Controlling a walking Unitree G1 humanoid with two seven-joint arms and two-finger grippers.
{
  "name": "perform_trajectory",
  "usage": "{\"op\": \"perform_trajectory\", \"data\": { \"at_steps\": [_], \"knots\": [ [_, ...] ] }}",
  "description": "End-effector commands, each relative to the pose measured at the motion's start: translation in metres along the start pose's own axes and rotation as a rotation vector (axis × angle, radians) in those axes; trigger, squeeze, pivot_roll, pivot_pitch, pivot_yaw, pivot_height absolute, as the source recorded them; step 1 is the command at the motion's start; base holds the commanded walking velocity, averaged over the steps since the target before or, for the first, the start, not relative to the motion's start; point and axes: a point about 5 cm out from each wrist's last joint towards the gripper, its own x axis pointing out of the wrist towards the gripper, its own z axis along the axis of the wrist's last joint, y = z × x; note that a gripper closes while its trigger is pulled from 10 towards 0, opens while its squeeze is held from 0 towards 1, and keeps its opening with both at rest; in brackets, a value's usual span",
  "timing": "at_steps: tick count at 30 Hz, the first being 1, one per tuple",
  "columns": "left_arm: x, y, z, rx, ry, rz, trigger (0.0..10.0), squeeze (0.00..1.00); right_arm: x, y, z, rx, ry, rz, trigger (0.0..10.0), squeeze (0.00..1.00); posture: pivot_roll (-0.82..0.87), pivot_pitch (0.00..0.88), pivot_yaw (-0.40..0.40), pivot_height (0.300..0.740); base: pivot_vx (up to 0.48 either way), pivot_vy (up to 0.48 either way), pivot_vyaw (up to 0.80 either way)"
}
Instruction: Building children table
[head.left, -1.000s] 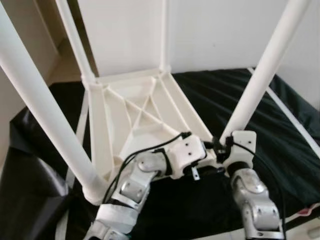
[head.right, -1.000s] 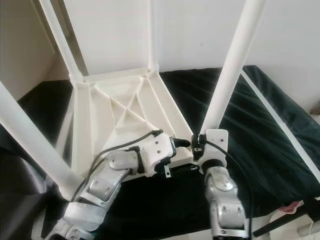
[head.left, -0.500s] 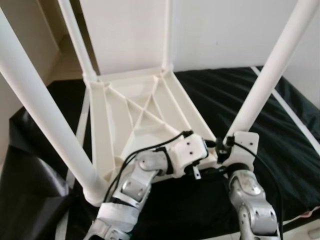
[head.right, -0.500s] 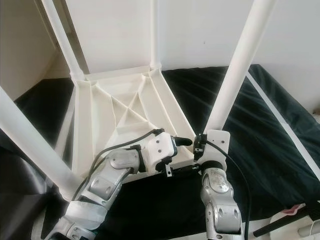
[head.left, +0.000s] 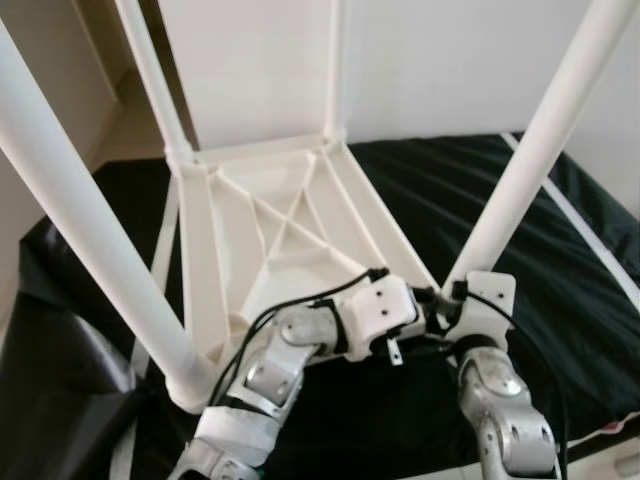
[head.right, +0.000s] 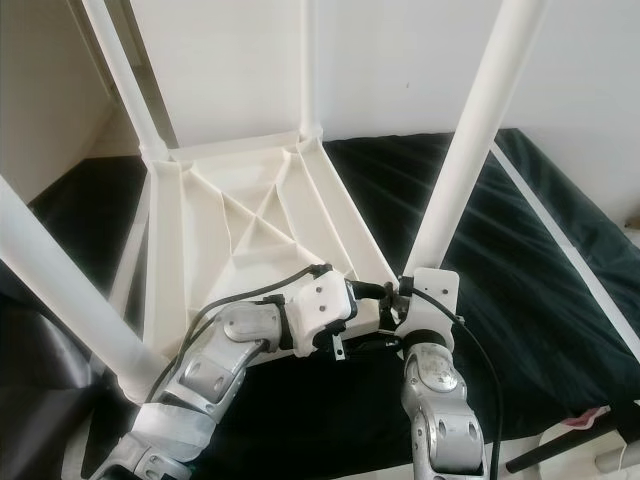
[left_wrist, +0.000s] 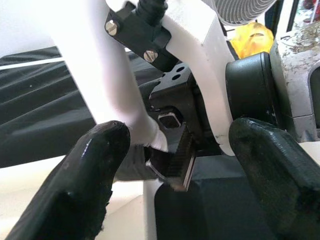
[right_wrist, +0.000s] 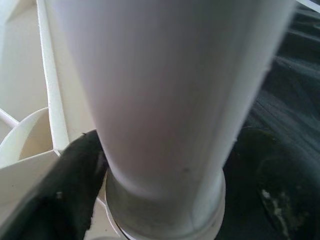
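While table (head.left: 270, 225) lies inverted, legs upward, right gripper (head.right: 400, 292) jaws clasp leg (head.left: 505, 205); left gripper (left_wrist: 175, 165) jaws wide.

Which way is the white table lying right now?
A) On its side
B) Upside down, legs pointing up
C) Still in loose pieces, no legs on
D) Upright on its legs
B: the table top lies ribbed underside up on the black cloth, and its legs rise from the corners, with both grippers at the base of the near right one.

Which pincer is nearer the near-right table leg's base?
Right. The right pincer hugs the leg at its socket; the left pincer sits just beside it.
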Motion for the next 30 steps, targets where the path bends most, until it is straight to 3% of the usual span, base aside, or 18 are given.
{"op": "perform_trajectory", "data": {
  "at_steps": [1, 3, 9, 10, 18, 23, 30],
  "knots": [
    [-0.001, 0.015, 0.004, 0.018, -0.003, 0.171, 10.0, 0.00, -0.004, 0.018, -0.005, 0.026, 0.019, 0.125, 10.0, 1.00, -0.09, 0.000, -0.013, 0.740, 0.000, 0.000, 0.00],
    [-0.001, 0.014, 0.004, 0.021, -0.005, 0.167, 10.0, 0.00, -0.003, 0.013, 0.003, 0.056, -0.028, 0.185, 10.0, 1.00, -0.10, 0.000, -0.009, 0.740, 0.000, 0.000, 0.00],
    [0.000, 0.013, 0.004, 0.025, -0.005, 0.153, 10.0, 0.00, -0.003, -0.005, 0.007, -0.019, -0.075, 0.284, 10.0, 1.00, -0.10, 0.000, -0.007, 0.740, 0.000, 0.000, 0.00],
    [0.000, 0.012, 0.003, 0.021, -0.004, 0.145, 10.0, 0.00, -0.004, -0.010, 0.008, -0.040, -0.085, 0.323, 10.0, 0.00, -0.10, 0.000, -0.006, 0.740, 0.000, 0.000, 0.00],
    [-0.003, 0.003, 0.001, -0.013, -0.005, 0.068, 10.0, 0.00, -0.005, -0.025, 0.017, -0.138, -0.110, 0.532, 10.0, 0.00, -0.10, 0.000, -0.003, 0.740, 0.000, 0.000, 0.00],
    [-0.012, -0.004, -0.004, -0.057, 0.014, 0.007, 10.0, 0.00, 0.008, -0.038, 0.024, -0.244, -0.104, 0.624, 10.0, 0.00, -0.09, 0.000, -0.003, 0.740, 0.000, 0.000, 0.00],
    [-0.021, -0.005, -0.011, -0.062, 0.068, -0.030, 10.0, 0.00, 0.025, -0.045, 0.024, -0.352, -0.069, 0.714, 10.0, 0.00, -0.08, 0.000, -0.012, 0.740, 0.000, 0.000, 0.00]
  ]
}}
